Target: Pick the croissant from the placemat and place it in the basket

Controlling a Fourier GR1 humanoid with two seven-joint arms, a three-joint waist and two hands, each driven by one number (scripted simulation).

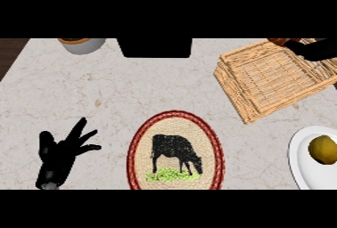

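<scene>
Hovering over basket (273, 80) rim, right robot hand (314, 48) clamped on croissant (280, 42); placemat (175, 150) bare.

Under my matt black left hand (60, 153) the counter (99, 93) looks like smooth pale marble with faint veins. The placemat (175, 150) is rough woven fibre, red-rimmed. The basket (273, 80) is slatted wicker. The plate (309, 169) looks smooth, glossy white.

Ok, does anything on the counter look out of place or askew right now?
The tan woven basket sits skewed to the counter's edges. The oval cow-print placemat holds no croissant; a brown scrap shows beside the right robot hand at the basket's far rim.
</scene>
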